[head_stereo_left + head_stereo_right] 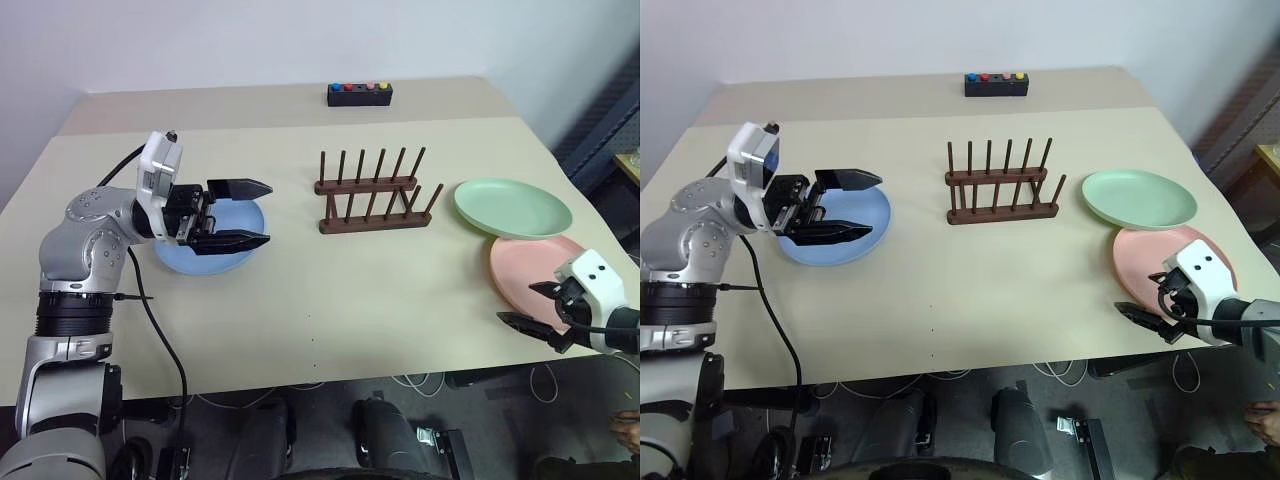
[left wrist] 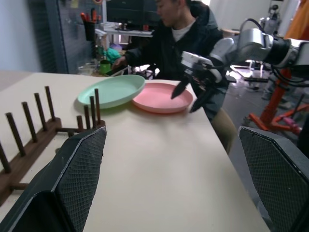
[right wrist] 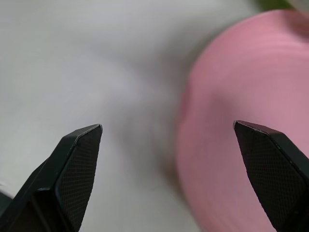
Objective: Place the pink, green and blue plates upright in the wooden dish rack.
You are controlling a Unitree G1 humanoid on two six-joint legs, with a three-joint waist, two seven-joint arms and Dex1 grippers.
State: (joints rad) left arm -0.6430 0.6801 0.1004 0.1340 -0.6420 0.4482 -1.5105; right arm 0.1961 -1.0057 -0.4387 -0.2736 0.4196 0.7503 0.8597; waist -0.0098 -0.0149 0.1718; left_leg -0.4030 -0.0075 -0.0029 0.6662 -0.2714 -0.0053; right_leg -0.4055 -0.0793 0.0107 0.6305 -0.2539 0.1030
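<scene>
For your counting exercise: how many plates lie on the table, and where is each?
3. The blue plate lies left of the wooden dish rack; the green plate lies right of it, overlapping the pink plate nearer the table's front edge.

place: robotics lab | cues: tool-hung pegboard, orange equipment stand (background), seated person

Bright, even light; right wrist view blurred

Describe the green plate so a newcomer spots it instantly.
Start at the wooden dish rack in the middle of the table. Two plates lie flat toward the robot's right of it; the green plate is the farther one, pale mint, its rim overlapping the pink plate nearer the table's front edge.
</scene>
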